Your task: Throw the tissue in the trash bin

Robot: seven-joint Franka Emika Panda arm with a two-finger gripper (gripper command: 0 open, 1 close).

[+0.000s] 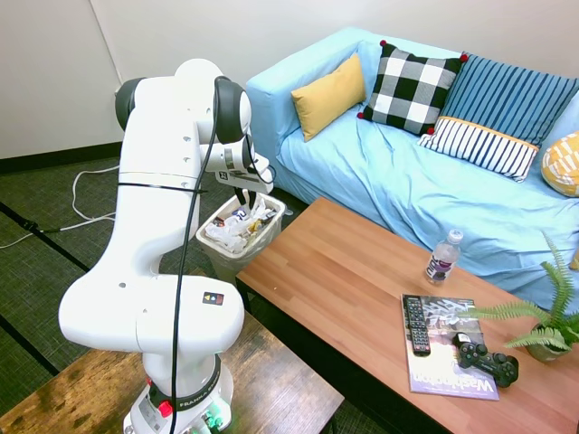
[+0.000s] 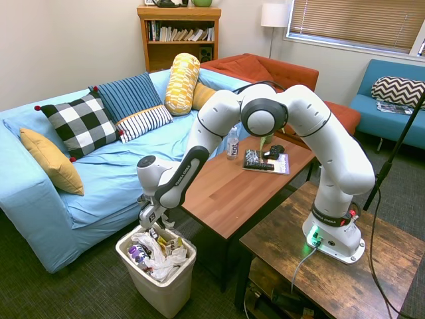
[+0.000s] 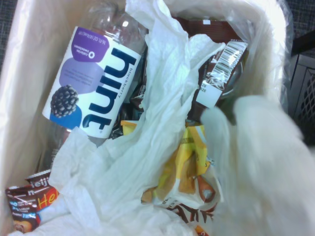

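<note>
The pincer (image 2: 155,230) hangs just over the trash bin (image 2: 174,282), pinching the tissue (image 3: 266,162); it should release squarely above the waste.

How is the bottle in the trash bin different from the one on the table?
The bottle in the bin lies on its side among wrappers, inside the trash bin; the bottle on the table stands upright on the coffee table. The binned one shows a purple "hint" label. Both are clear plastic.

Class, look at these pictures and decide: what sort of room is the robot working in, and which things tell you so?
Most likely a living room or lounge: a blue sofa with cushions, a wooden coffee table holding a remote control and game controller, and a bookshelf.
</note>
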